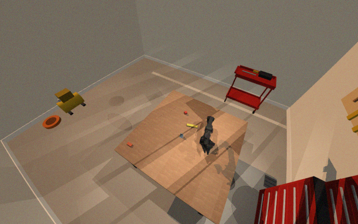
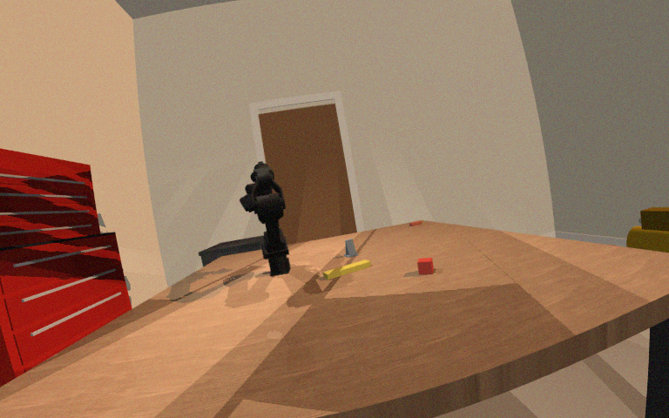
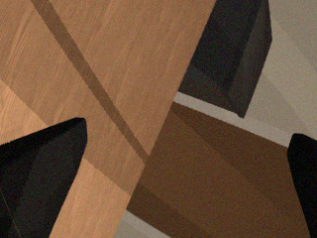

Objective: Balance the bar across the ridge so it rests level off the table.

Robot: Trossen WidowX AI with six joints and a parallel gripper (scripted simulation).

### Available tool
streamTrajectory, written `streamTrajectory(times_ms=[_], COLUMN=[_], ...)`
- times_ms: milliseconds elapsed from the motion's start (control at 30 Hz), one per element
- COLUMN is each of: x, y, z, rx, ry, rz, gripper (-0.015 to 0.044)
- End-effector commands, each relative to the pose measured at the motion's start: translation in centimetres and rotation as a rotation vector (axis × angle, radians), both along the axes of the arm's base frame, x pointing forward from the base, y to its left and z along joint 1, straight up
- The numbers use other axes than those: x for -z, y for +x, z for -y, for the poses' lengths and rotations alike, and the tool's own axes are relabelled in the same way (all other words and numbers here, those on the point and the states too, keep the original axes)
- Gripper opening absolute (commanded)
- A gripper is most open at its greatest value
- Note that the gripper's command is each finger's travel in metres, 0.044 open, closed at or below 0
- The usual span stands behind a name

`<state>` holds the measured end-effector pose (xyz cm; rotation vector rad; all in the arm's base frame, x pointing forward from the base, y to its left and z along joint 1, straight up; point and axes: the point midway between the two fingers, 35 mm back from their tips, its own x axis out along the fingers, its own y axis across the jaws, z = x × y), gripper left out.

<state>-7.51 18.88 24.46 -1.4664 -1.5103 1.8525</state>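
The yellow bar (image 1: 191, 125) (image 2: 347, 269) lies on the wooden table (image 1: 163, 158) (image 2: 419, 334), beside the ridge and apart from it. The ridge, a small blue-grey wedge (image 1: 181, 135) (image 2: 350, 247), stands on the table with nothing on it. My gripper (image 1: 207, 153) (image 3: 192, 138) is open and empty, held up on the far side of the arm from the bar. The wrist view shows its two black fingers wide apart, with the table edge beyond them; neither bar nor ridge shows there. In the exterior view the arm hides the fingers.
A red cube (image 1: 185, 112) (image 2: 425, 266) sits on the table near the bar. An orange-red block (image 1: 129, 144) (image 2: 415, 223) lies near a far table corner. A red cart (image 1: 244, 98) and a red drawer cabinet (image 1: 287, 203) (image 2: 58, 275) stand off the table.
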Motion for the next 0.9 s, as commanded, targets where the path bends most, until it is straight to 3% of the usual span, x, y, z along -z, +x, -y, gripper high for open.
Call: streamTrajectory(times_ms=[0,100,867], x=[0.0,0.2,1.7], y=[0.0,0.7,8.5], z=[0.0,-0.4,-2.7], rx=[0.003,0.047,0.488], ry=[-0.001,-0.020,-0.192], rz=[0.000,-0.005,-0.082], gripper=[0.0374,0.0315,0.0315])
